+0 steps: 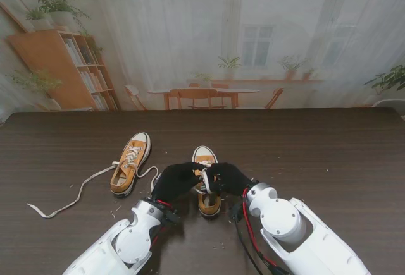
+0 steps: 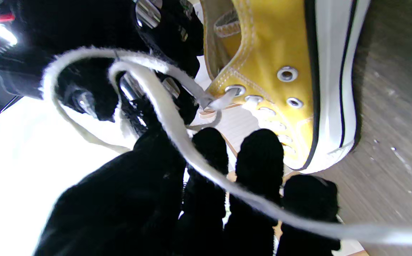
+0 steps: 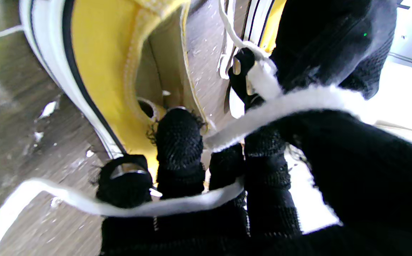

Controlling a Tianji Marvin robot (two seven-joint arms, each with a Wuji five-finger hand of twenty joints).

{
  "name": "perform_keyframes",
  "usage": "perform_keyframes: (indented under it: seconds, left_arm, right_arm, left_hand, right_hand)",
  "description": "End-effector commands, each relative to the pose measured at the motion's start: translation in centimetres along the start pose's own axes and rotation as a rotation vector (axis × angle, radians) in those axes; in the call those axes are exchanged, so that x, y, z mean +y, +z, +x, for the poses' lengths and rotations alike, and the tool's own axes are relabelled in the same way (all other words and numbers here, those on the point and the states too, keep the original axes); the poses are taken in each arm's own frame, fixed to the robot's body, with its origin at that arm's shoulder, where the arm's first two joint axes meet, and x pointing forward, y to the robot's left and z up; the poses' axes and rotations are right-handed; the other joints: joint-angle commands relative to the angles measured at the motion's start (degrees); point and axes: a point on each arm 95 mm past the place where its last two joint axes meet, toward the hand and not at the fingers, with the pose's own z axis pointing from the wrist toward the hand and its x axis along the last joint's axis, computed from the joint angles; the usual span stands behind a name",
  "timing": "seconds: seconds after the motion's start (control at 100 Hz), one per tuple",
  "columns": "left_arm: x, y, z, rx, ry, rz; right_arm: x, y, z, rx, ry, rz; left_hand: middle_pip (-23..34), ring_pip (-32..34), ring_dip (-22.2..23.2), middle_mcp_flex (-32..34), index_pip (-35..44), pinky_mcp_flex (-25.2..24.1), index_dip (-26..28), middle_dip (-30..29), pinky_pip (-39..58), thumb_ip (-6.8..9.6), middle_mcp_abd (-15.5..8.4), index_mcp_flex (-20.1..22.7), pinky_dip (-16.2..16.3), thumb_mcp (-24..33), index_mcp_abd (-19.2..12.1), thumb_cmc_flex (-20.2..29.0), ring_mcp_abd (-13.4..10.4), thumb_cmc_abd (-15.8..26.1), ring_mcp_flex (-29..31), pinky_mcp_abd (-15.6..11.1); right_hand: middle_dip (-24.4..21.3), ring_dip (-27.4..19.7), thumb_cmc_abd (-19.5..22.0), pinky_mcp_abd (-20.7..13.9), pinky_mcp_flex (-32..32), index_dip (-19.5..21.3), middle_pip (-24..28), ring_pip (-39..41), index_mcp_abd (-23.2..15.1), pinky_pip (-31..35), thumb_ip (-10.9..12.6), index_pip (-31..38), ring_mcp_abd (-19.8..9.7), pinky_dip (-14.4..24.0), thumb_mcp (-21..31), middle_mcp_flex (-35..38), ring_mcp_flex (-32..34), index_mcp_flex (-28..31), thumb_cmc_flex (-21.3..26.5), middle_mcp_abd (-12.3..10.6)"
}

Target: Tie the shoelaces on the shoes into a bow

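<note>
Two white, jointed arms rise from the near corners of the stand's view and converge toward the middle. The left hand (image 1: pixel 176 180), a five-finger hand in a black knitted glove, reaches in from the left, its fingers (image 2: pixel 259 156) extended and close together with a white lace running across them. The right hand (image 1: pixel 229 177), gloved the same, meets it from the right, its fingers (image 3: pixel 179 138) curled with white lace looped over them. The two hands touch.
</note>
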Motion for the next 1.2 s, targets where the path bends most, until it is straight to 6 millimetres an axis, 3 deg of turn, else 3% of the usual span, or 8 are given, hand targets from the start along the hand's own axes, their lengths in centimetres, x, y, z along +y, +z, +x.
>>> perform_keyframes:
  seconds: [0.0, 0.3, 0.37, 0.42, 0.63, 0.74, 0.91, 1.19]
  left_arm:
    - [0.21, -0.13, 0.26, 0.008, 0.002, -0.017]
    - [0.37, -0.42, 0.18, -0.002, 0.003, -0.011]
    - [0.44, -0.31, 0.24, 0.000, 0.002, 0.000]
    - [0.43, -0.23, 0.28, 0.003, 0.001, 0.008]
    - [0.29, -0.20, 0.33, 0.004, -0.005, 0.027]
    - [0.33, -0.47, 0.28, -0.001, -0.014, 0.029]
    - [0.29, -0.68, 0.20, -0.011, -0.021, 0.031]
    - [0.53, -0.30, 0.31, -0.002, -0.043, 0.035]
  right_arm:
    - [-0.07, -0.01, 0.12, -0.001, 0.004, 0.003]
    - [-0.30, 0.16, 0.27, 0.008, -0.004, 0.014]
    - [-0.41, 0.20, 0.28, 0.008, -0.003, 0.026]
    - [-0.45, 0.20, 0.26, 0.007, -0.007, 0.036]
    - [-0.45, 0.27, 0.22, 0.007, -0.010, 0.037]
    - [-0.40, 0.36, 0.25, 0.010, -0.010, 0.032]
    - [-0.42, 0.46, 0.27, 0.013, -0.010, 0.033]
    - [-0.58, 0.41, 0.16, 0.013, -0.015, 0.061]
  left_hand:
    - [-0.78, 0.38, 1.29, 1.61, 6.94, 0.13, 2.59, 0.51, 0.20, -0.96, -0.43, -1.50, 0.20, -2.91, -8.21, 1.14, -0.08, -3.16, 1.06, 2.32]
    - [-1.21, 0.13, 1.08, 2.56, 9.22, 0.41, 2.65, 0.15, 0.15, -0.69, 0.08, -3.02, 0.11, -1.87, -8.48, 0.59, 0.34, -4.84, 1.67, 2.27]
    - [-1.38, 0.12, 0.96, 2.75, 0.11, 0.61, 2.35, -0.06, 0.20, -1.56, 0.16, -4.30, -0.29, 4.70, -7.46, -3.83, 0.31, -4.11, 1.83, 2.12]
    - [-1.37, 0.13, 0.95, 2.75, -5.47, 0.71, 0.64, -0.14, 0.27, -0.15, 0.22, -4.84, -0.39, 7.49, -6.73, -6.12, 0.28, -2.86, 1.85, 2.11]
    - [-1.45, 0.08, 1.02, 2.73, -20.02, 0.70, -5.42, -0.30, 0.27, 0.00, 0.38, -1.35, -0.47, 7.90, -6.72, -6.34, 0.56, -2.35, 1.78, 2.16]
    - [-1.43, 0.07, 1.03, 2.77, -19.69, 0.70, -5.44, -0.25, 0.27, -0.06, 0.47, 1.63, -0.47, 7.99, -6.09, -6.13, 0.55, -2.54, 1.78, 2.16]
    - [-1.57, 0.05, 1.03, 2.90, -4.89, 0.67, 2.36, -0.05, 0.21, -1.86, 0.68, 0.15, -0.44, 3.89, -7.61, -2.66, 0.61, -4.44, 1.86, 2.24]
    - [-2.13, -0.12, 1.17, 3.84, -11.11, 0.59, -1.56, -0.25, 0.02, -0.31, 1.84, -0.05, -0.41, 9.00, -8.11, -5.55, 1.40, -4.44, 2.13, 2.52]
  right_hand:
    - [-0.18, 0.74, 0.66, -0.01, -0.10, 1.40, 0.47, -0.18, -3.94, 2.26, 2.00, 0.26, 0.40, -0.01, 1.74, 0.51, 0.78, -0.30, 0.38, -0.44]
    - [-0.16, 0.78, 0.65, 0.09, 0.02, 1.42, 0.41, -0.17, -4.01, 2.31, 1.95, 0.16, 0.37, 0.03, 1.76, 0.74, 0.87, -0.17, 0.36, -0.36]
    - [-0.15, 0.78, 0.61, 0.10, 0.02, 1.41, 0.40, -0.17, -4.01, 2.31, 1.96, 0.12, 0.38, 0.03, 1.78, 0.74, 0.87, -0.15, 0.43, -0.36]
    - [-0.14, 0.78, 0.65, 0.11, 0.02, 1.41, 0.39, -0.17, -4.02, 2.30, 1.96, 0.10, 0.38, 0.03, 1.76, 0.74, 0.87, -0.16, 0.38, -0.36]
    - [-0.12, 0.80, 0.65, 0.11, 0.02, 1.41, 0.37, -0.18, -4.01, 2.30, 1.98, 0.03, 0.39, 0.04, 1.74, 0.75, 0.86, -0.14, 0.39, -0.36]
    - [-0.10, 0.82, 0.66, 0.00, 0.02, 1.43, 0.36, -0.14, -4.17, 2.31, 1.97, -0.03, 0.33, 0.05, 1.73, 0.75, 0.92, -0.13, 0.37, -0.36]
    - [-0.09, 0.84, 0.62, -0.02, 0.04, 1.40, 0.36, -0.13, -4.14, 2.36, 1.96, -0.10, 0.40, 0.06, 1.76, 0.75, 0.94, -0.01, 0.47, -0.35]
    - [-0.08, 0.87, 0.74, -0.12, 0.04, 1.42, 0.34, -0.12, -4.22, 2.40, 1.92, -0.21, 0.46, 0.06, 1.65, 0.75, 0.87, 0.00, 0.36, -0.36]
